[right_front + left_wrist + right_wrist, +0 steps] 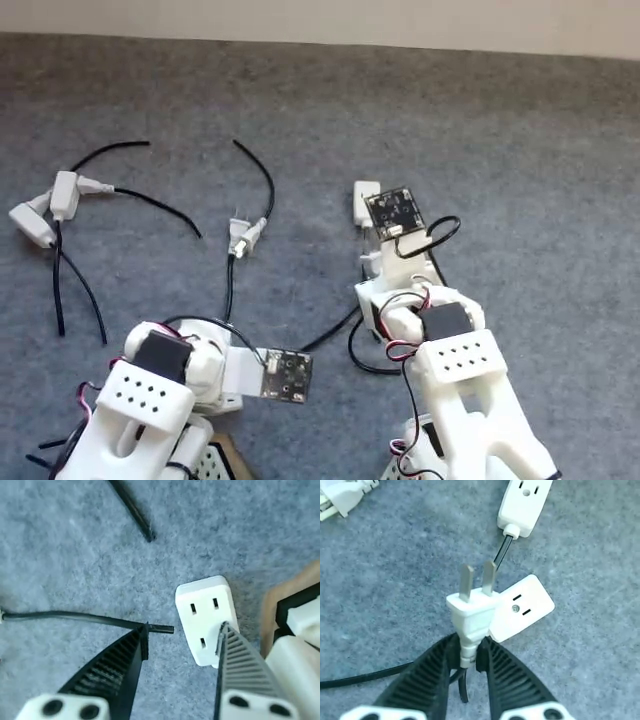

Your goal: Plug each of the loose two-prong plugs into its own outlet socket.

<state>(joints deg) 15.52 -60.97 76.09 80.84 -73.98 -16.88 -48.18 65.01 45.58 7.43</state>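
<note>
Right wrist view: a two-prong plug (470, 612) is pinched in the right pincer (468, 652), prongs forward — an outlet socket (522, 607) is seen just beyond its tips. Insertion is judged in hand; prongs must be aligned with slots. The left pincer (183, 627) is held spread beside a second socket (205, 612).

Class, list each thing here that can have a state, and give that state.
right gripper, shut on held plug
held plug, unplugged
left gripper, open
socket at left gripper, empty
flat socket, empty
corded socket, empty
loose plug, unplugged, on the carpet
</note>
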